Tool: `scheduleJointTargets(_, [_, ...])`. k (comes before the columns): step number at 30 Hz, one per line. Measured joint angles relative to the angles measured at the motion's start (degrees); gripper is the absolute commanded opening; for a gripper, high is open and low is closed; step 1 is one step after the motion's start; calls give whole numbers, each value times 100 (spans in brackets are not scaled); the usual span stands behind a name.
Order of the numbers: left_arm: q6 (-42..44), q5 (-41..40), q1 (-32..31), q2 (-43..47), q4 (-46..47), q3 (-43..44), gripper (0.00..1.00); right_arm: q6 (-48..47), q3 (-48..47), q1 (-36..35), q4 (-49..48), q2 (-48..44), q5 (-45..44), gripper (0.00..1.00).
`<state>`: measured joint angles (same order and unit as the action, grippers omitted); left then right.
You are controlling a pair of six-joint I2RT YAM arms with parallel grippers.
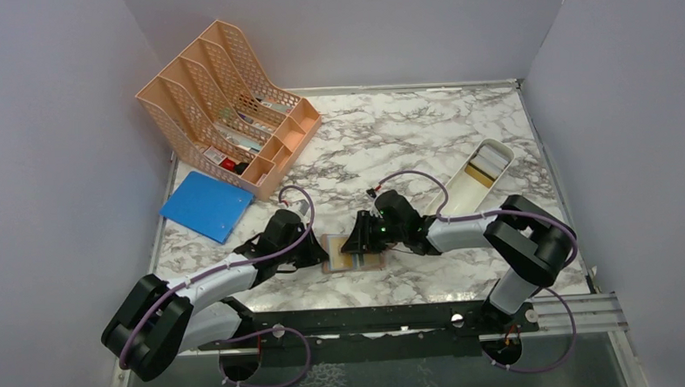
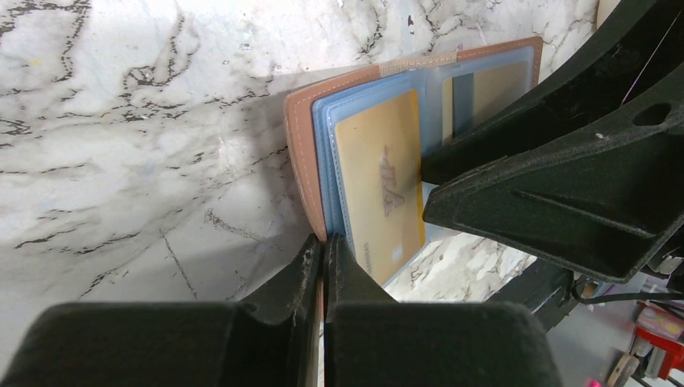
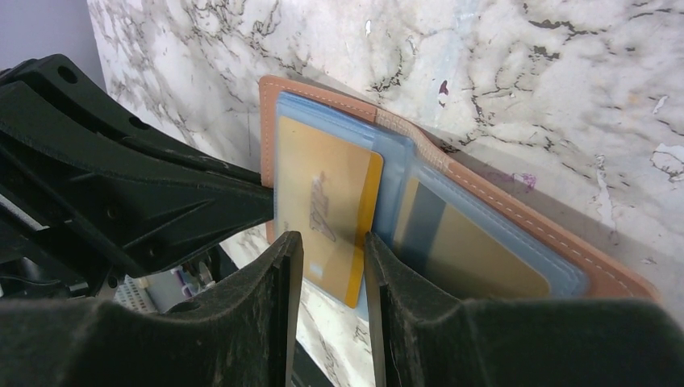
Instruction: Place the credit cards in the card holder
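Observation:
The card holder (image 1: 352,254) lies open on the marble table between my two grippers, tan outside and light blue lining (image 2: 323,145). A gold credit card (image 2: 379,185) sits in its left half, its right edge poking out of the pocket. A second gold card (image 3: 476,262) with a dark stripe lies in the other half. My left gripper (image 2: 324,240) is shut on the card holder's tan edge. At the right edge of the first gold card (image 3: 327,201), my right gripper (image 3: 333,240) stands open with nothing pinched between its fingers.
A peach mesh file organiser (image 1: 230,102) stands at the back left, with a blue folder (image 1: 207,205) flat in front of it. A white oblong tray (image 1: 482,174) lies at the back right. Walls close in the table on three sides.

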<state>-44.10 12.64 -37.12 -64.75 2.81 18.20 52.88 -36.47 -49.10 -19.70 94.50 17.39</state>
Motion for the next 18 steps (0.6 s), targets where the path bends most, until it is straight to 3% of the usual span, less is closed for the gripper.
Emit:
scheduleJointTargets(7, [0, 33, -2, 125, -87, 9, 2, -127, -2, -11, 264, -129, -44, 37])
scheduleJointTargets(18, [15, 103, -2, 498, -411, 249, 1, -713, -240, -72, 1322, -879, -664, 23])
